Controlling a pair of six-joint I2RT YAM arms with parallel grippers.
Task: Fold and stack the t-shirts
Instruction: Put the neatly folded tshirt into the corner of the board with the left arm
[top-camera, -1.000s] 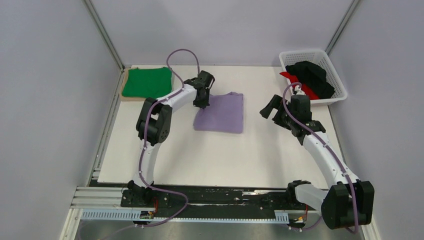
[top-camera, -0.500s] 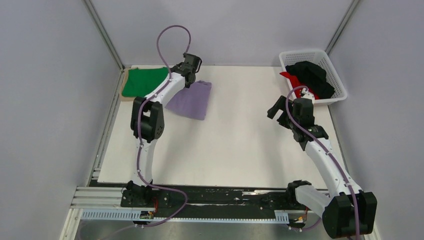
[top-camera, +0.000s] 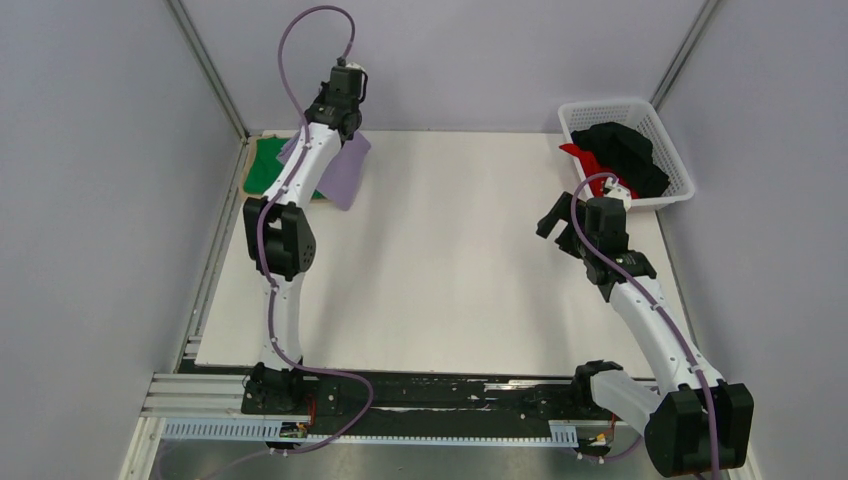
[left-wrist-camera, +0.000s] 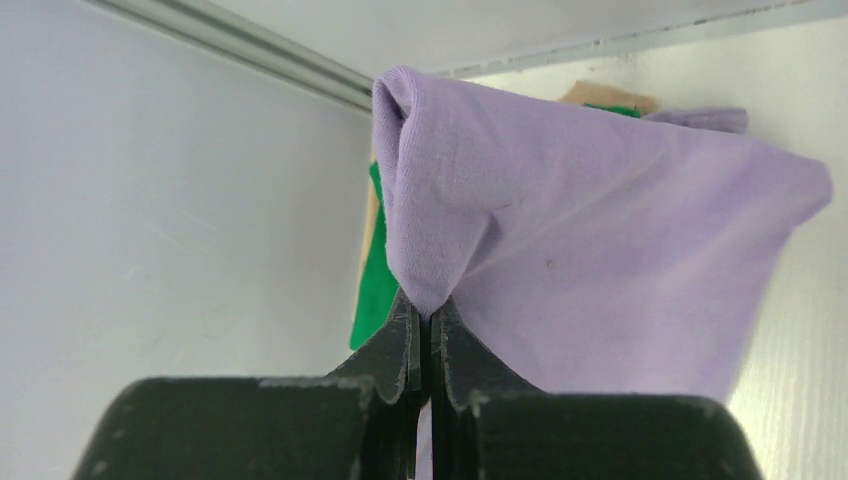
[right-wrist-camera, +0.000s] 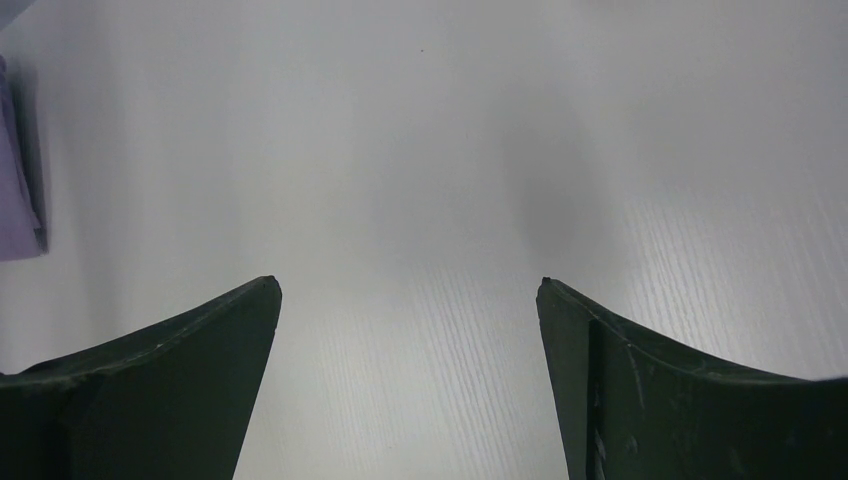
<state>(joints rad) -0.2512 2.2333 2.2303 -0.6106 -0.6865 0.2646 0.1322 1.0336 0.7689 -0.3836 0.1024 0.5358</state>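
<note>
Shifted since one second ago: left gripper (top-camera: 341, 126) and lilac shirt (top-camera: 347, 172), from mid-table to the far-left corner, now raised above the table (top-camera: 450, 280).

Left gripper (left-wrist-camera: 430, 320): jaws pressed fully together, pinching a bunched fold of the lilac shirt (left-wrist-camera: 600, 250). Cloth draped from the pinch point, hanging free in a broad sheet, with one small speck on its face.

Behind the hanging cloth: green shirt (top-camera: 262, 165), folded flat on the tan board (top-camera: 246, 193) at the far-left corner. Seen from the left wrist as a green strip (left-wrist-camera: 375, 290) and a tan edge (left-wrist-camera: 600, 95). Contact between the lilac shirt's lower edge and the table or green shirt: cannot tell.

Right gripper (top-camera: 552, 222): unchanged in place over the right side of the table, jaws spread wide (right-wrist-camera: 405, 285), holding nothing.

Far-right corner: white basket (top-camera: 600, 105) containing a black shirt (top-camera: 625, 150) and a red shirt (top-camera: 575, 153), both unfolded.
</note>
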